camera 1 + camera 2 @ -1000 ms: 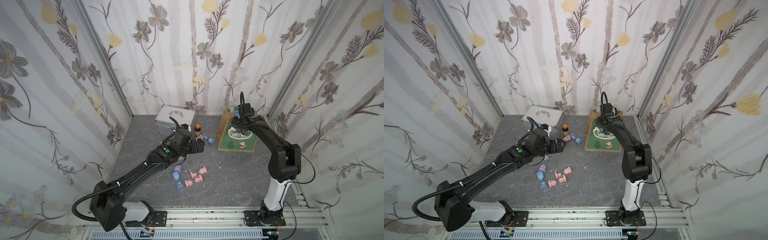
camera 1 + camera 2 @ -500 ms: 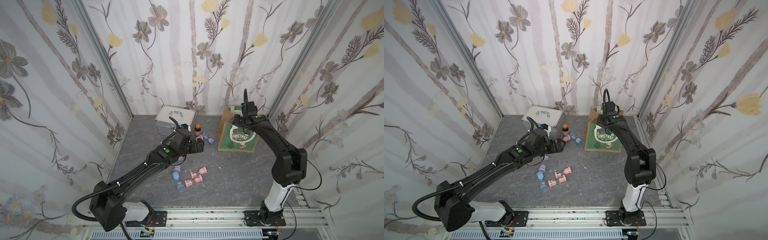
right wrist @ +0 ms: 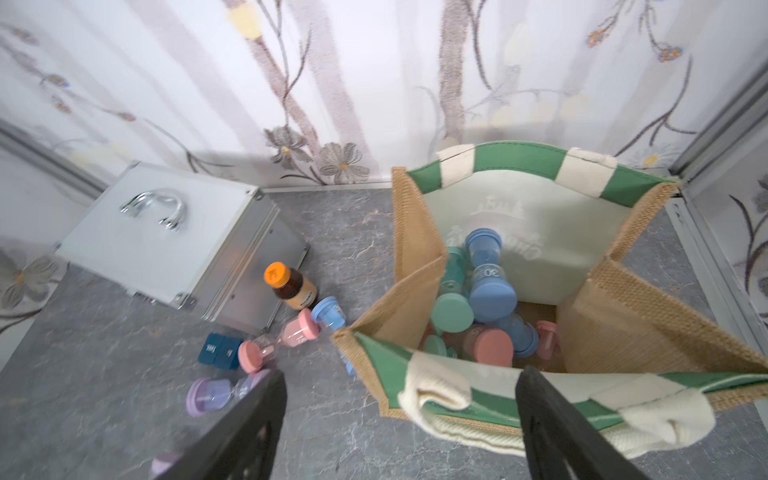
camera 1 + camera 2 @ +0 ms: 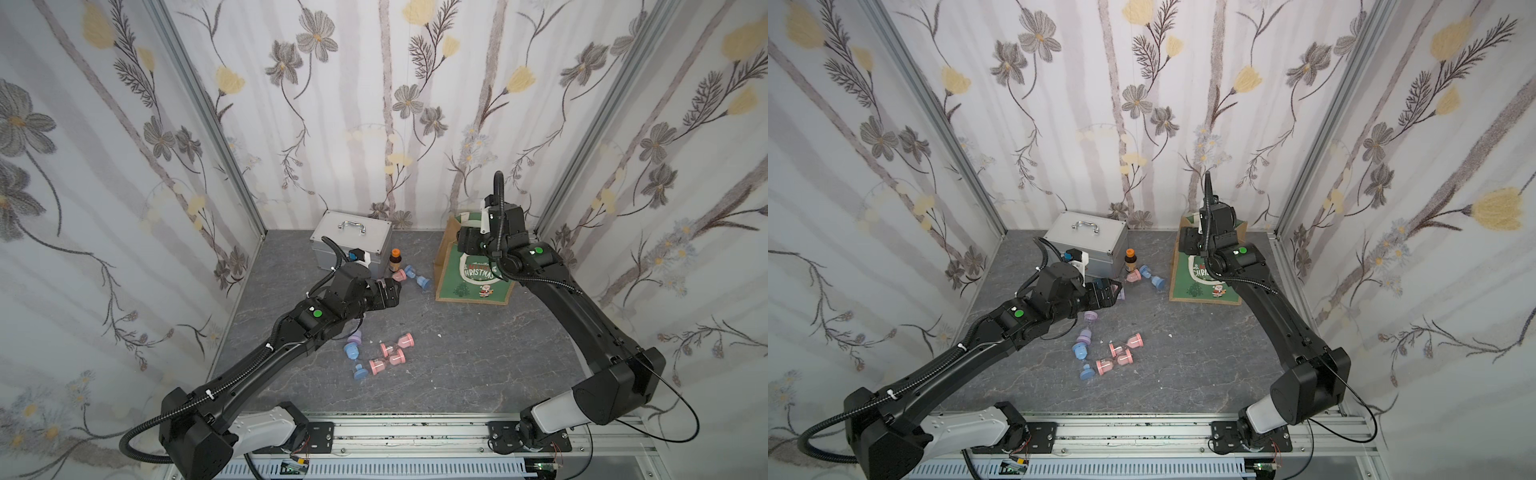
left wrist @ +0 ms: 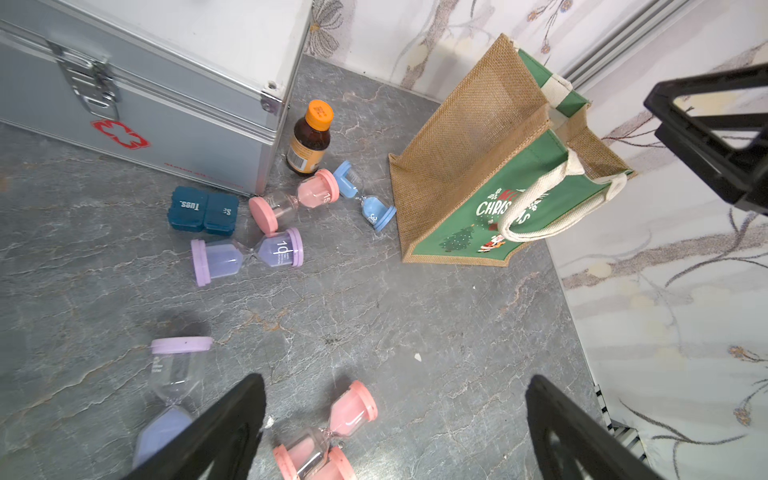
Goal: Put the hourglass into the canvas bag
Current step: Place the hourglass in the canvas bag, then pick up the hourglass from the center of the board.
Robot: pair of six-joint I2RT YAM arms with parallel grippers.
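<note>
**Floor and bag contents, near to far**

1. Near group of hourglasses (image 4: 392, 353): centre floor. Pink, blue and purple pieces lie on their sides, in the same places as a second ago. Not yet bagged.
2. Left gripper (image 5: 395, 380): hangs just beyond that group. Its jaws are spread wide with nothing between them. The arm has drawn back a little toward the near left since a second ago.
3. Far group of hourglasses (image 5: 291, 208): pink, blue and purple, all lying down. They sit between the silver case (image 4: 353, 245) and the bag, next to a brown bottle (image 5: 309, 139) and a teal pill box (image 5: 203, 210). None has moved.
4. Canvas bag (image 4: 457, 286): far right, standing upright with its mouth open.
5. Right gripper (image 3: 401, 374): above the bag's mouth, with wide, empty jaws. **Change:** a second ago the jaws were almost together at the mouth. They have since parted, and the elbow has drawn back toward the near right.
6. Blue hourglass (image 3: 488, 274): inside the bag, on top of a pile of teal, pink and blue ones, tilted against the far lining. It touches neither jaw.

**Reading:** the drop looks complete, so this piece counts as delivered. The right arm seems free to clear the handles and fetch another piece. Many remain on the floor.
</note>
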